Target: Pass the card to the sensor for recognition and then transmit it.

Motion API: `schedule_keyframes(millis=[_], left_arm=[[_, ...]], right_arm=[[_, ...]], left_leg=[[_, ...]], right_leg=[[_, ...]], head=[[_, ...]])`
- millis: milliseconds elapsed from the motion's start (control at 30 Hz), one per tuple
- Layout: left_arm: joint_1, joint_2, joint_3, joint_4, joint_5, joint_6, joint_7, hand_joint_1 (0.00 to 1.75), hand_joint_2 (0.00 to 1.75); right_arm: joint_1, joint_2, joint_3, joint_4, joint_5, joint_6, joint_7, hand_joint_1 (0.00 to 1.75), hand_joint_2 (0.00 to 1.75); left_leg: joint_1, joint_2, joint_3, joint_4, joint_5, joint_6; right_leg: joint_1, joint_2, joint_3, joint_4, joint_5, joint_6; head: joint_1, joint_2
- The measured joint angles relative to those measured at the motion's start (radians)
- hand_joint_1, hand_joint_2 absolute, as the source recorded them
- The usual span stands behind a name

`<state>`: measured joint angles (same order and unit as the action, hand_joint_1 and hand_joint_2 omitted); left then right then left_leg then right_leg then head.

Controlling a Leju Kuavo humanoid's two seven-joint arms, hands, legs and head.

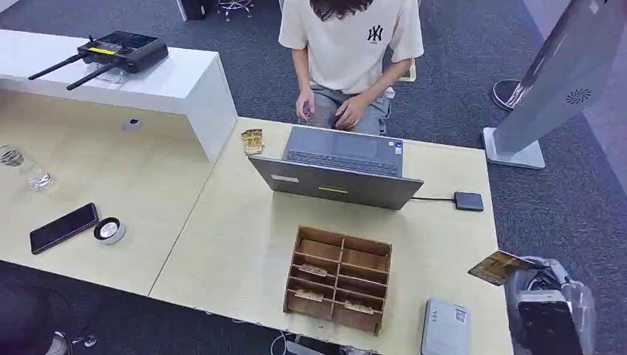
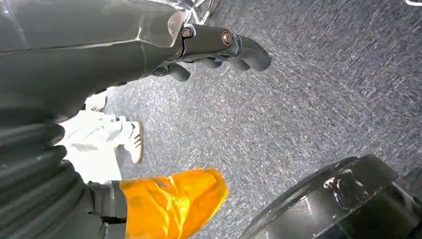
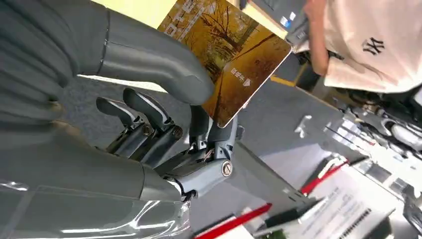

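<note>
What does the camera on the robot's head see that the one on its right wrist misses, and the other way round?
Head view alone: the wooden organizer, the black phone and the small black box wired to the laptop. Right wrist view alone: the thumb pressed on the card's printed face, with its arrow mark. Both: the right hand holding the card off the table's edge, and the seated person in a cream shirt.
</note>
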<state>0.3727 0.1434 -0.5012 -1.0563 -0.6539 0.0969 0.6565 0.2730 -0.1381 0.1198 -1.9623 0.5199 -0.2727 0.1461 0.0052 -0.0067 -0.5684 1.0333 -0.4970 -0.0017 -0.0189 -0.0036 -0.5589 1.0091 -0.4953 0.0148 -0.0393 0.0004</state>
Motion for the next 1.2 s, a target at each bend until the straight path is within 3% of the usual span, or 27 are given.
schedule_keyframes(millis=[233,300,400,500,900,1200], left_arm=[[0.022,-0.05,0.098,0.0,-0.056,-0.026,-0.024,0.0,1.75],[0.019,-0.066,0.128,0.009,-0.062,-0.011,-0.075,0.0,1.75],[-0.027,-0.103,0.178,0.105,-0.073,0.035,-0.16,0.0,1.75],[-0.056,-0.129,0.214,0.17,-0.087,0.058,-0.193,0.0,1.75],[-0.095,-0.185,0.32,0.292,-0.142,0.059,-0.222,0.0,1.75],[-0.111,-0.203,0.36,0.328,-0.162,0.059,-0.228,0.0,1.75]], right_arm=[[0.044,-0.061,0.04,0.001,-0.084,0.032,0.054,1.75,1.75],[0.05,-0.085,0.057,0.006,-0.137,0.04,0.065,1.75,1.75],[0.054,-0.121,0.082,0.018,-0.169,0.049,0.076,1.75,1.75],[0.062,-0.152,0.104,0.027,-0.188,0.053,0.099,1.75,1.75],[0.054,-0.27,0.214,0.075,-0.225,0.07,0.182,1.75,1.75],[0.029,-0.304,0.263,0.111,-0.215,0.088,0.221,1.75,1.75]], left_leg=[[0.0,0.0,0.0,0.0,0.0,0.0],[0.0,0.0,0.0,0.0,0.0,0.0],[0.0,-0.001,0.0,0.0,0.0,0.0],[0.0,0.0,0.0,0.0,0.0,0.001],[0.0,0.0,-0.001,0.0,0.0,0.001],[0.0,0.0,0.0,0.0,0.0,0.001]], right_leg=[[0.0,0.0,0.0,0.0,0.0,0.0],[0.0,0.0,0.0,0.0,0.0,0.0],[0.0,-0.001,0.0,0.0,0.0,0.0],[0.0,0.0,0.0,0.0,0.0,0.0],[0.0,0.0,0.0,0.0,0.0,0.0],[0.0,0.0,0.0,0.0,0.0,0.0]], head=[[0.0,0.0],[0.0,0.0],[0.0,0.0],[0.0,0.0],[0.0,0.0],[0.0,0.0]])
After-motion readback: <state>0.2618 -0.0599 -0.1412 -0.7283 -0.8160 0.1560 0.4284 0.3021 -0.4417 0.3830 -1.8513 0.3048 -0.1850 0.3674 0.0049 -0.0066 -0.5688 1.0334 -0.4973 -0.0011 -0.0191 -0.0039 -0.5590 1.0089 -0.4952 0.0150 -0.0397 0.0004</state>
